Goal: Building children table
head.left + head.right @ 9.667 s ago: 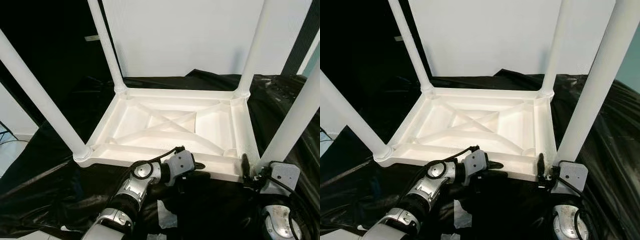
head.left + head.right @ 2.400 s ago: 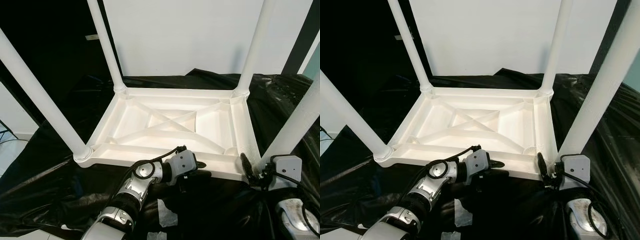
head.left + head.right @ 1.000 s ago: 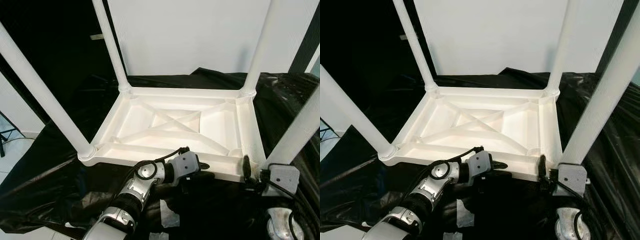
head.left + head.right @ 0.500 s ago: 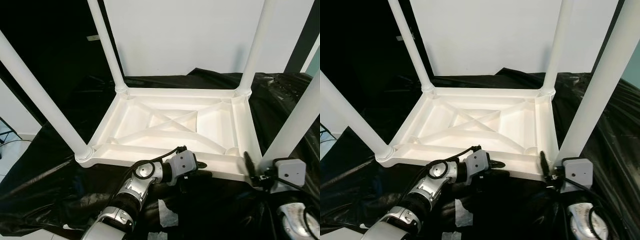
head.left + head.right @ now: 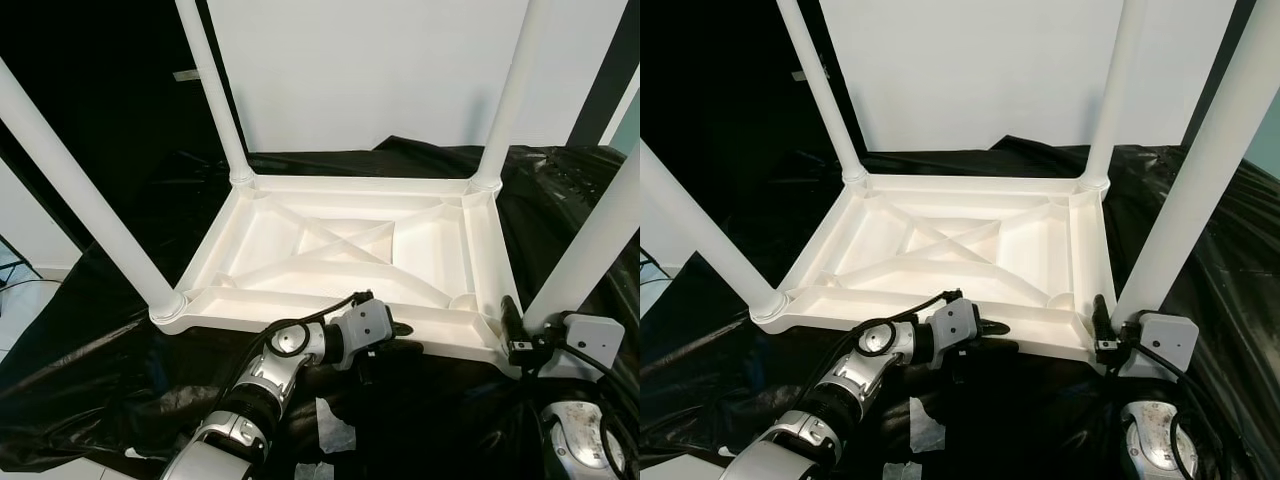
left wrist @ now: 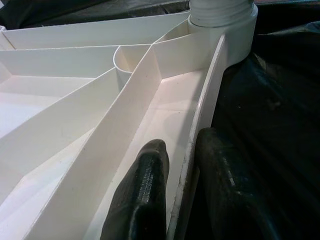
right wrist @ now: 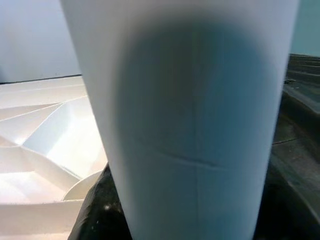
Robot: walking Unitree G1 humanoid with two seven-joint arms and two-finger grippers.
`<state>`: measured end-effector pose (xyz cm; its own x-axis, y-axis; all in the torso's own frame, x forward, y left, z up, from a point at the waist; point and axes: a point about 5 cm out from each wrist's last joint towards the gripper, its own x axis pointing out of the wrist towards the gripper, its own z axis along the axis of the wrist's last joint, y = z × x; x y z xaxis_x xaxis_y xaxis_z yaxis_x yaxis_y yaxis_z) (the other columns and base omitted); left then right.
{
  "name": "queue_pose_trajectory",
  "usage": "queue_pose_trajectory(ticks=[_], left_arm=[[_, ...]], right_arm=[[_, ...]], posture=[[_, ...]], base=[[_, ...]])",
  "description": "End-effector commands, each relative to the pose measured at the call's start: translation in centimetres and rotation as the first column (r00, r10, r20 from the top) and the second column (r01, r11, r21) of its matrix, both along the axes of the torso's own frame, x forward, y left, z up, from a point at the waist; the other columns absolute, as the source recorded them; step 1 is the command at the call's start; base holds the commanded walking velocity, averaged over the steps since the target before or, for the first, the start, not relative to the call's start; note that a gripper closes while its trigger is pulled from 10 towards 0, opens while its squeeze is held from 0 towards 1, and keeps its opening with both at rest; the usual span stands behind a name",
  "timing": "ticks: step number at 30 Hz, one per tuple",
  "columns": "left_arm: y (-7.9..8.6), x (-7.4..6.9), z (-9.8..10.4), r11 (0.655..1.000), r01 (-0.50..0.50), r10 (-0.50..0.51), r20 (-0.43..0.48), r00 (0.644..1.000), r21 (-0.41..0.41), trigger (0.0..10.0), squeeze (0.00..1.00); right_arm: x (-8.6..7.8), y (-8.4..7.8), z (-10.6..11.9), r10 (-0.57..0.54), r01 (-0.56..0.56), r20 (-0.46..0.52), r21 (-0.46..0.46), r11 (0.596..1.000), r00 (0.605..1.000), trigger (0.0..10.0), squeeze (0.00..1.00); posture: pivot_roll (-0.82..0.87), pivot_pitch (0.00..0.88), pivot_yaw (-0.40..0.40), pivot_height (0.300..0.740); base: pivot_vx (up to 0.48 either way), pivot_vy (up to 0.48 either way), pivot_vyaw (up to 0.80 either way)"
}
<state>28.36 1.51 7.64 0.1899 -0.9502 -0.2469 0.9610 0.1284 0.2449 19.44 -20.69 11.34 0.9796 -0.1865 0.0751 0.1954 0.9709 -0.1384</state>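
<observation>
Pinching ribbed white plastic table (image 5: pixel 340 250) rim, left gripper (image 6: pixel 175 200), round legs (image 5: pixel 85 200)

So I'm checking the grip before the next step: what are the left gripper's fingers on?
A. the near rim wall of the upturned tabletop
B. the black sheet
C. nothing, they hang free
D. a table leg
A: in the left wrist view, the left gripper has one finger on each side of the tabletop's thin near rim wall.
</observation>
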Motion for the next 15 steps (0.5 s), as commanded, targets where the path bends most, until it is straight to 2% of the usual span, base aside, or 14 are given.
queue_pose_trajectory(ticks=[1,3,5,7,13,14,15], left_arm=[[0.8,-0.7,-2.8,0.988,-0.126,0.132,-0.063,0.989,0.084,10.0,0.0],[0.8,-0.7,-2.9,0.988,-0.126,0.132,-0.064,0.989,0.084,10.0,0.0],[0.8,-0.9,-3.0,0.988,-0.128,0.134,-0.068,0.989,0.088,10.0,0.0],[0.7,-0.9,-3.0,0.988,-0.129,0.135,-0.07,0.988,0.085,10.0,0.0],[0.4,-0.8,-2.9,0.989,-0.123,0.129,-0.067,0.989,0.083,10.0,0.0],[0.4,-0.7,-2.8,0.989,-0.128,0.133,-0.065,0.989,0.078,10.0,0.0],[0.5,-0.7,-2.8,0.988,-0.132,0.137,-0.065,0.988,0.077,10.0,0.0]], right_arm=[[-0.4,1.5,-2.5,0.014,-0.013,-0.102,0.017,1.0,0.995,0.0,0.0],[-0.4,1.6,-2.4,0.007,-0.006,-0.095,0.01,1.0,0.995,0.0,0.0],[0.2,1.7,-1.7,-0.12,0.12,-0.008,-0.02,0.993,0.993,0.0,0.0],[0.9,1.9,-1.3,-0.179,0.18,0.044,-0.011,0.984,0.983,0.0,0.0],[1.3,2.3,-1.2,-0.151,0.152,0.043,-0.015,0.988,0.988,0.0,0.0],[1.4,2.4,-1.4,-0.127,0.128,0.026,-0.018,0.992,0.992,4.0,0.0],[1.4,2.4,-1.6,-0.117,0.117,0.014,-0.017,0.993,0.993,10.0,0.0]], posture=[[-0.14,0.0,0.079,0.74],[-0.14,0.0,0.079,0.74],[-0.13,0.0,0.076,0.74],[-0.13,0.0,0.076,0.74],[-0.12,0.0,0.073,0.74],[-0.12,0.0,0.071,0.74],[-0.12,0.0,0.071,0.74]], base=[[0.0,0.0,0.0],[0.0,0.0,0.0],[0.0,0.0,0.0],[0.0,0.0,0.0],[0.0,0.0,0.0],[0.0,0.0,0.0],[0.0,0.0,0.0]])
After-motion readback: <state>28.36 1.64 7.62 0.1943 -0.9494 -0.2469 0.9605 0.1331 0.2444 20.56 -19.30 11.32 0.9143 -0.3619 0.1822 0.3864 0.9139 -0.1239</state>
